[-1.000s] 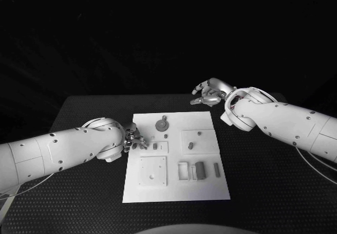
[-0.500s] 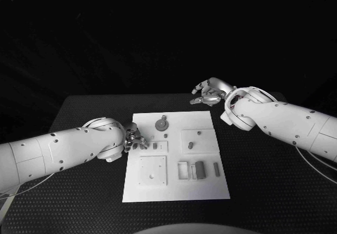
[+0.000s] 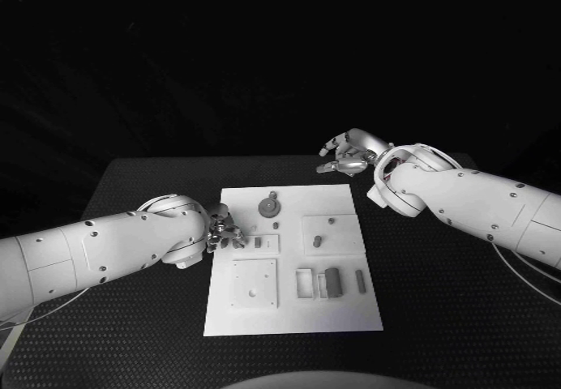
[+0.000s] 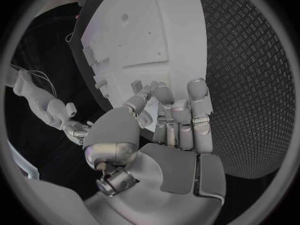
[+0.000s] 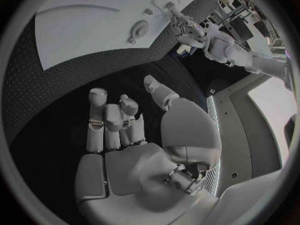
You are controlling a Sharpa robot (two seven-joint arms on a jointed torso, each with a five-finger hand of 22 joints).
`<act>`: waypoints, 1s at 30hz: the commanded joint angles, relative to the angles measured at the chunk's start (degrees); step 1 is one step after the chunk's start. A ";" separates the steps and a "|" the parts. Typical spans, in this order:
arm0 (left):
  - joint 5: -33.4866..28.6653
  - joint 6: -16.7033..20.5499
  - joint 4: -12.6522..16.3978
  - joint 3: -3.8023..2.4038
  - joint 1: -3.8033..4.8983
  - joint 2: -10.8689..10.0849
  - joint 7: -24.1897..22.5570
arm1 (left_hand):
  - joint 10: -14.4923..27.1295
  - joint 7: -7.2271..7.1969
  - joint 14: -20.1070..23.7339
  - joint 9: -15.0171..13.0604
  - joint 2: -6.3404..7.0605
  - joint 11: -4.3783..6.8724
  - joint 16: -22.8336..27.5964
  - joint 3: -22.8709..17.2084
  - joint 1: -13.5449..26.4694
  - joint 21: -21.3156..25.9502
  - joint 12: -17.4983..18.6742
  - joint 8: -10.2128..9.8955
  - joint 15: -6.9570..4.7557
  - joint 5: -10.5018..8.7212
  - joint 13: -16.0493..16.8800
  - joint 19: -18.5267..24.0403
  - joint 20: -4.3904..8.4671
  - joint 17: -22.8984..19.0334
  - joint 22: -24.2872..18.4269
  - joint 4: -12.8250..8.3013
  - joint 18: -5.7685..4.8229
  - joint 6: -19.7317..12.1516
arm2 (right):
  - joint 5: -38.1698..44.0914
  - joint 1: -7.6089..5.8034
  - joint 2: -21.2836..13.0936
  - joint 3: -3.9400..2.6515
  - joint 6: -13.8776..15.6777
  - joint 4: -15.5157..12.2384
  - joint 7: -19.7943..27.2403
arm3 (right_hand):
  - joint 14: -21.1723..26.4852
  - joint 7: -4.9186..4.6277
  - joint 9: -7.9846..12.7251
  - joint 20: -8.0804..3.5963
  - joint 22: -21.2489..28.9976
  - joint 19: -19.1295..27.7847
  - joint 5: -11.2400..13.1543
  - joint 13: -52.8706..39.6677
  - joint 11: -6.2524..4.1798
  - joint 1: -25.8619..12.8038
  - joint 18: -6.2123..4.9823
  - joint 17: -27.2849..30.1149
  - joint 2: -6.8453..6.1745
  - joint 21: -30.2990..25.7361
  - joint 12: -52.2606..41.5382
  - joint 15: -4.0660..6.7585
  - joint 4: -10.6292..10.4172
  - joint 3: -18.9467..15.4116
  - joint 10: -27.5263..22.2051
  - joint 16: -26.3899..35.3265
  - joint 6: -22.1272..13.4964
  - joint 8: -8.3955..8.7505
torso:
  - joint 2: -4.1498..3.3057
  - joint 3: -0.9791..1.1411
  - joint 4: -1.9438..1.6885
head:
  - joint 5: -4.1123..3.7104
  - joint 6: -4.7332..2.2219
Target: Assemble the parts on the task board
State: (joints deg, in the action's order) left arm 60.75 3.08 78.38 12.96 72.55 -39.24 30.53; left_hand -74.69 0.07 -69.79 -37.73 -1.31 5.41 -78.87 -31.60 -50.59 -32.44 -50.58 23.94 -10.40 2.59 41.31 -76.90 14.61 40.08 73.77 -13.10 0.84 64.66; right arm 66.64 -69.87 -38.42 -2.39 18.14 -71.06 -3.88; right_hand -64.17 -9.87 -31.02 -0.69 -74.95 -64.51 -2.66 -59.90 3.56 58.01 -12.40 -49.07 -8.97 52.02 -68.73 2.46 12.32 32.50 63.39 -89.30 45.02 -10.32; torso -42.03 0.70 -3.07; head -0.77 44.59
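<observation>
Parts lay grey on the task board, which sat in the middle of the black surface. A round part with a small stem rested near the board's far edge, a short peg stood in a square block on the board's right half, and open boxes, a thick cylinder and a slim bar lay nearer the robot beside a large square plate. None of these had shifted over the last second; the board looked the same throughout.

Beside the board's left edge, the left hand had stayed low, its fingers curled in close to a small block there. From the left wrist view its fingers were bunched together just over the board's rim, but whether they pinched a part could not be told. The hand had hardly moved, which suggested a slow, careful step at that spot rather than a transfer.

Beyond the board's far right corner, the right hand had hovered in the same place above the surface, well apart from every part. The right wrist view showed its palm bare, fingers loosely spread, holding nothing.

Little had changed, then, and the assembly seemed still at an early stage, with most parts loose.
</observation>
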 commanded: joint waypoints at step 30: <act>-1.84 -0.59 -0.64 0.08 -0.05 0.81 -0.04 | -0.08 1.00 -0.19 -0.45 4.90 -0.13 0.04 5.78 6.74 0.84 0.66 -1.06 -0.81 0.19 0.68 -0.30 0.12 -0.10 0.19 2.66 0.59 0.23 | 0.09 0.02 -0.12 -0.03 -0.52 -0.04 0.38 | 0.49 -0.28 0.11 -0.38 -0.88 -0.10 -0.17 0.10 0.04 0.12 -2.60 0.10 0.46 -0.32 -0.29 0.12 -0.03 -0.40 -0.53 0.18 -0.10 -0.27 | -0.01 0.05 0.04 | -0.11 0.21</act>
State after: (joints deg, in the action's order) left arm 59.55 3.07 77.66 13.06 72.49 -38.58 30.68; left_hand -74.74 0.92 -70.13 -38.13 3.62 5.44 -78.77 -26.20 -44.31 -32.00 -50.12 23.25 -10.99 2.93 41.92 -77.09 14.42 39.98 73.91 -10.55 0.85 65.14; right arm 66.63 -69.87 -38.51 -2.39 18.13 -71.06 -3.89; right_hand -63.96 -9.70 -30.98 -0.79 -74.93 -64.62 -2.66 -59.86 3.55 58.01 -12.40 -49.02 -8.97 52.02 -68.73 2.68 12.32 32.50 63.40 -89.30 44.99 -10.32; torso -42.04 0.73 -3.05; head -0.86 44.76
